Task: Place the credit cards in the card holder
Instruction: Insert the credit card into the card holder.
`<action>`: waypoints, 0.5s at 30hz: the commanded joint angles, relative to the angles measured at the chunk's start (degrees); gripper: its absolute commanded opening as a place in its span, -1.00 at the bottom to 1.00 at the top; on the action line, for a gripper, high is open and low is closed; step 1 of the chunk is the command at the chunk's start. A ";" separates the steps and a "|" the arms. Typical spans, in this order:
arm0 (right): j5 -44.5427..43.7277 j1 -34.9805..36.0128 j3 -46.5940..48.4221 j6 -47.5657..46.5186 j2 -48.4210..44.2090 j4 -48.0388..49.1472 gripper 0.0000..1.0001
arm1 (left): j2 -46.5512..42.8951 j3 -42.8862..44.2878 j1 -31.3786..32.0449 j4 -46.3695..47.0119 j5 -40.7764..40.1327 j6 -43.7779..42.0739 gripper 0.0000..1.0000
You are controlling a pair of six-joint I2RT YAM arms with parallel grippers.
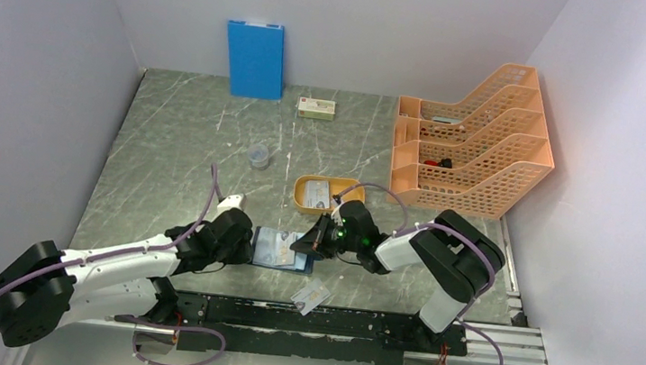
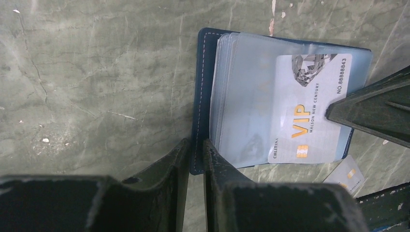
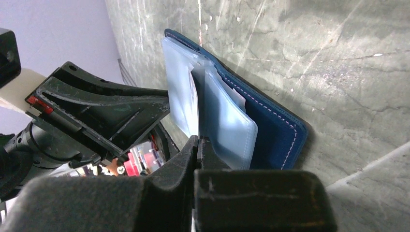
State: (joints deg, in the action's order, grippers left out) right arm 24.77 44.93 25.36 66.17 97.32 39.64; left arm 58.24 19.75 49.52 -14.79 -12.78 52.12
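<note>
Small navy booklet-like card holder open on grey marbled worktop, between arms. Left fingers pinch stitched cover edge. Right fingers pinch pale VIP credit card, partly sleeved; pocket straight ahead, card's long axis seemingly crosswise.

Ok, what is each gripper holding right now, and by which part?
The left gripper pinches the card holder by the edge of its navy cover. The right gripper pinches the VIP card by one edge.

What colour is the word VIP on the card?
Orange-gold, on the pale credit card; clearest in the left wrist view.
</note>
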 commanded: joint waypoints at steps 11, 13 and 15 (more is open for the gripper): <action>-8.89 1.13 -1.48 -0.57 -2.36 -5.64 -1.00 | -1.44 -2.18 -0.04 -2.25 3.01 0.71 -0.55; -9.10 1.15 -1.86 -0.58 -2.28 -5.71 -1.00 | -1.55 -2.09 -0.03 -2.43 2.80 0.70 -0.55; -8.97 1.13 -1.96 -0.69 -2.13 -5.63 -1.00 | -1.52 -1.95 -0.03 -2.57 2.80 0.64 -0.56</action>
State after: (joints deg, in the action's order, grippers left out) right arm 19.40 45.89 24.80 66.85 95.35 37.32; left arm 56.82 18.98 49.43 -14.72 -12.16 52.38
